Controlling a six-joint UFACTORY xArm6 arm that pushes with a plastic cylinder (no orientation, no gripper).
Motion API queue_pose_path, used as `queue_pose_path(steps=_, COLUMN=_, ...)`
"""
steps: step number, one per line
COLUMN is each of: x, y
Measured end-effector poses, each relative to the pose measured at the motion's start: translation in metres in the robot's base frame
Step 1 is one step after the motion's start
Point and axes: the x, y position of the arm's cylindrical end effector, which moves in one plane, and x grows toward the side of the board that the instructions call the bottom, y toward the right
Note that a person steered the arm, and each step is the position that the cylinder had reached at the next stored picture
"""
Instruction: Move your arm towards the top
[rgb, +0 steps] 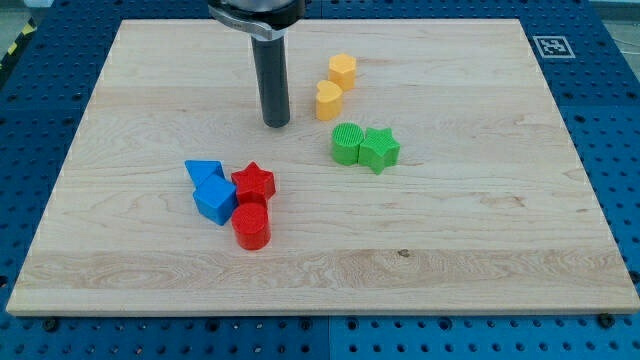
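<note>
My tip (277, 123) rests on the wooden board (480, 220), upper middle of the view, at the end of the dark rod. A yellow heart block (328, 101) lies just to the tip's right, apart from it, with a yellow hexagon block (343, 71) above that. A green cylinder (347, 144) touches a green star (379, 149) to the tip's lower right. Below the tip lies a cluster: a blue triangle block (203, 172), a blue cube-like block (214, 201), a red star (253, 184) and a red cylinder (251, 226).
A black-and-white marker tag (551, 45) sits at the board's top right corner. Blue perforated table (610, 150) surrounds the board on all sides.
</note>
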Motion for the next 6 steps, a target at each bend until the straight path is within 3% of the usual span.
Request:
queue_pose_path(steps=1, x=-0.042, y=-0.011)
queue_pose_path(steps=6, x=-0.082, y=-0.016)
